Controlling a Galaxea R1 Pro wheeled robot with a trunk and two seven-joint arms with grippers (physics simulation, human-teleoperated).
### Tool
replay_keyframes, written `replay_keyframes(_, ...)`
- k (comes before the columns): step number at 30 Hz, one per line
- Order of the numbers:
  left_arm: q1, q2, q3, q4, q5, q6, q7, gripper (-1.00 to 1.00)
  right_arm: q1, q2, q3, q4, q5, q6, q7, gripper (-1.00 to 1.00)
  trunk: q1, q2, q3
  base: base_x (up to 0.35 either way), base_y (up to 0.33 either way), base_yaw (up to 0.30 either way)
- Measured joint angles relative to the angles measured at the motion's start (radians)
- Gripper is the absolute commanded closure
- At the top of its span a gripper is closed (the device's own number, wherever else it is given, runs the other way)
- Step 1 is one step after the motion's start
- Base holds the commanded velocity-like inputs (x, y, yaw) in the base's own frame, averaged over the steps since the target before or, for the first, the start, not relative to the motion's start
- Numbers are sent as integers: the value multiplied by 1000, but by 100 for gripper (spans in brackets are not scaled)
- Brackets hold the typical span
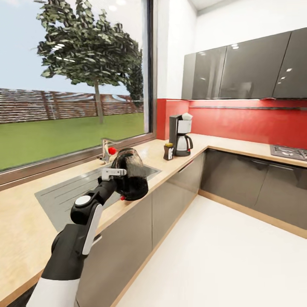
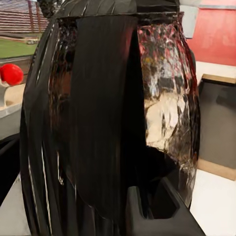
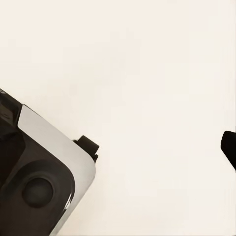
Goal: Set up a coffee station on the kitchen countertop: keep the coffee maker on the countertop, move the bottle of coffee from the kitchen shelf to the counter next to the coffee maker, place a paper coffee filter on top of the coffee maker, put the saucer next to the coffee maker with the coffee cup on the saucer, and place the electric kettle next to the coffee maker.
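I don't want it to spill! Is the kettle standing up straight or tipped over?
Straight. The kettle hangs upright in the left gripper above the counter edge.

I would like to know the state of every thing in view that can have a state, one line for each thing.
electric kettle: held in the air by the left gripper, over the countertop's front edge near the sink.
left gripper: shut on the kettle.
coffee maker: upright on the countertop, carafe in place.
paper coffee filter: lying on top of the coffee maker.
bottle of coffee: upright beside the coffee maker, lid on.
upper cabinets: doors closed.
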Motion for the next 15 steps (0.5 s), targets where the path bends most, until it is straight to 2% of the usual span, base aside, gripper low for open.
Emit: replay_keyframes(15, 0, 1, 1, 0, 0, 0, 0, 100, 0, 0, 0, 0, 0, 0, 0, -100, 0, 0, 0, 263, -202, 0)
